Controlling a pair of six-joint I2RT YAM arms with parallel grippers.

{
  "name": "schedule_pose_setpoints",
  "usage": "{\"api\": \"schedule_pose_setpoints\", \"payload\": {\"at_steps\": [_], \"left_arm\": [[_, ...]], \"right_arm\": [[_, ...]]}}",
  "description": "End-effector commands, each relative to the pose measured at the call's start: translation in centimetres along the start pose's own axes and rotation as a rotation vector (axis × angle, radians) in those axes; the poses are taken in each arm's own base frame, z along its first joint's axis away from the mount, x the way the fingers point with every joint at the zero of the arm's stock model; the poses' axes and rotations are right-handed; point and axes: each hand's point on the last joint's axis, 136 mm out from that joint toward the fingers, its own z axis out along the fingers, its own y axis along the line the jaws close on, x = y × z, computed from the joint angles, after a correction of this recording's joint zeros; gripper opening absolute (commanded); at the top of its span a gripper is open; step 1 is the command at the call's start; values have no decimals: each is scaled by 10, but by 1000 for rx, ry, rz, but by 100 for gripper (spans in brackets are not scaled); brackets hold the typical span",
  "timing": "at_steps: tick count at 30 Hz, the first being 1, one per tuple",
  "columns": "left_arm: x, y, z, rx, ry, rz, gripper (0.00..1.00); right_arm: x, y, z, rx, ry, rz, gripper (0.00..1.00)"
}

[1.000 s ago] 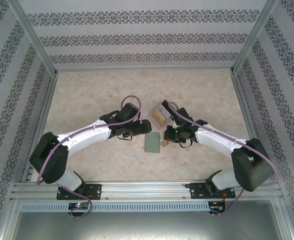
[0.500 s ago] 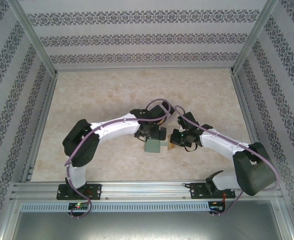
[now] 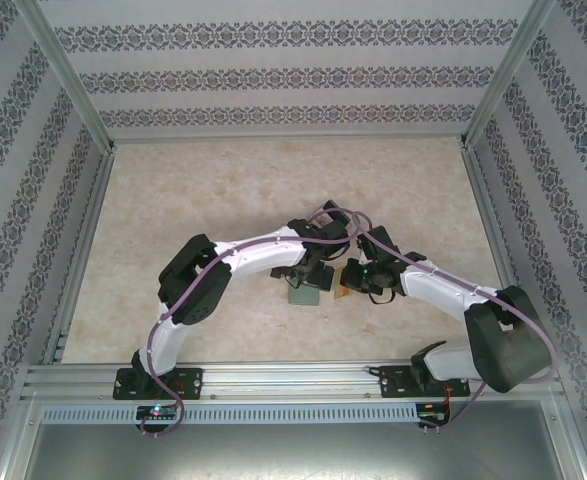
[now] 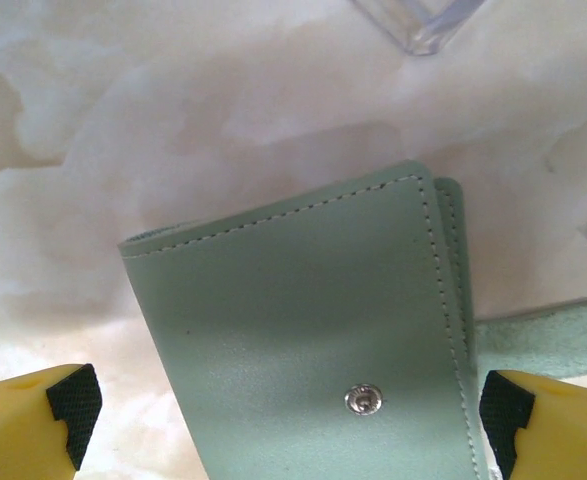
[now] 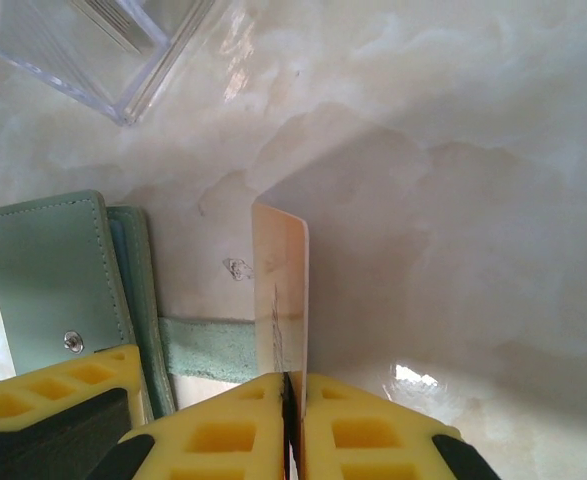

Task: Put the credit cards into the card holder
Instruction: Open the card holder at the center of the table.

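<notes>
The thin orange-yellow plastic credit card [image 5: 282, 300] stands on edge above the table, its face vertical and its long axis running straight out from the right gripper [image 5: 292, 388], whose yellow fingers are pinched tight on the card's near end. Just to the card's left, in the right wrist view, lies the flat grey-green stitched card holder [image 5: 51, 270], folded over with its metal snap stud facing up. Its long side runs about parallel to the card, and a green strap [image 5: 208, 348] reaches from it toward the card's foot. The coming move looks like the left gripper closing on the holder, and no open pocket mouth can be seen. The left gripper [image 4: 285, 415] is the nearer one to the holder: it hangs directly over it with its fingers spread wide, one on either side of the case, and not visibly touching it. Beyond both lie a corner of a clear plastic box [image 5: 103, 50] and the pale marbled table [image 5: 453, 150].
</notes>
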Motion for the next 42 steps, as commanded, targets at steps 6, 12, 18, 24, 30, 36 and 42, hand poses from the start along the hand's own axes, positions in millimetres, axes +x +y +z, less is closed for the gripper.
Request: {"api": "schedule_pose_setpoints", "payload": {"at_steps": [6,12,18,24,30,36,42], "left_arm": [[11,-1,8,-32,44,33,99],[10,-6,11,-6,42,30,99],[10,9,5,-73,18,27,99],[0,23,-25,-93,-65,25,99],[2,34,-36,-115,-88,35,95],[7,42,-40,-128,-97,22,71],[7,57,-49,-110,-133,-12,40]], "right_arm": [[11,-26,8,85,30,23,11],[12,-28,8,92,31,24,11],[12,-32,9,112,29,24,10],[11,-39,9,150,29,21,10],[9,-40,10,159,30,22,10],[8,-39,10,157,29,20,10],[5,-38,10,158,26,21,10]]}}
